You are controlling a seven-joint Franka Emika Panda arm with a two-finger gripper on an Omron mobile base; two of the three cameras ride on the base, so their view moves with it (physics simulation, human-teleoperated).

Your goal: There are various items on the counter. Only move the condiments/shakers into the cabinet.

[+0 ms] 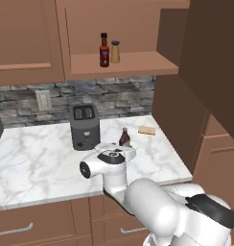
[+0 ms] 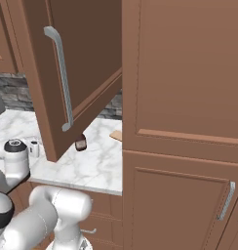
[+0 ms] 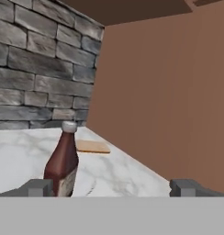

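Note:
A reddish-brown, pale-capped bottle (image 3: 62, 160) stands upright on the marble counter (image 1: 37, 163), close in front of my gripper (image 3: 113, 188). The gripper is open with nothing held. The bottle sits just inside the left fingertip (image 3: 38, 187), far from the right one. From the left base view the same bottle (image 1: 124, 138) stands right of the toaster (image 1: 84, 126), just beyond my hand. On the cabinet shelf (image 1: 138, 65) stand a dark red-labelled bottle (image 1: 104, 50) and a tan shaker (image 1: 115, 52). A flat tan slab (image 1: 146, 130) lies behind the counter bottle.
The open cabinet door (image 2: 87, 58) hangs over the counter and hides most of the bottle (image 2: 81, 144) in the right base view. A tall brown wall panel (image 3: 178, 101) closes the counter's right side. A stone backsplash (image 3: 36, 69) runs behind.

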